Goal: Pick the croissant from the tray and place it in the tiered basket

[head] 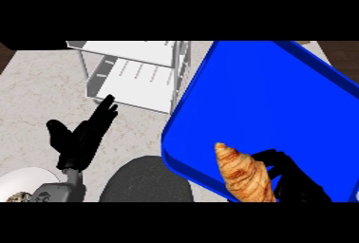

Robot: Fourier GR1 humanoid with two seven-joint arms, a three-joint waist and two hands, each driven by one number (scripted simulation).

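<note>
Right robot hand (298, 182) curls round the croissant (242, 173) at the tray's (266, 95) 6 o'clock; left robot hand (80, 137) rests open. Swung toward the basket (140, 71) at 11 o'clock, the croissant may clip the tray rim and slip.

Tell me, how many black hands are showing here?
2. The left hand is open over the counter at the left; the right hand is at the lower right over the blue tray, curled round the croissant. None seem hidden.

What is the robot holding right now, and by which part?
The golden-brown crescent croissant, gripped by the black right hand along its lower right side. The left hand holds nothing.
</note>
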